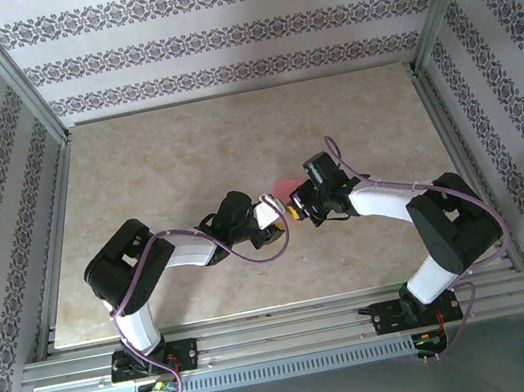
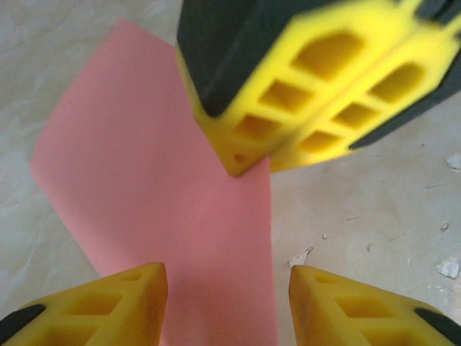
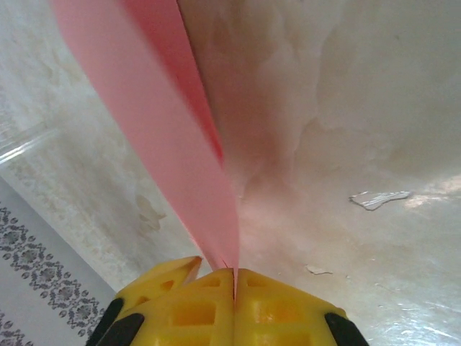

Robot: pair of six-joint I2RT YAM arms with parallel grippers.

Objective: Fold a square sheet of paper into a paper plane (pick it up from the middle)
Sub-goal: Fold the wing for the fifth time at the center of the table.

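L wrist cam, nearest: left gripper (image 2: 227, 288) fingers cut off at the bottom edge, jaws spread, w/ the pink sheet of paper (image 2: 144, 180) running down between them; pad contact can't be told. Just beyond, right gripper (image 2: 248, 162), blurred, jaws pressed together, pinching the sheet's right edge. R wrist cam adds that the sheet is doubled along a crease, its far end cut off. Top cam: wrists hide most of it, a pink corner showing mid-table (image 1: 183, 149).
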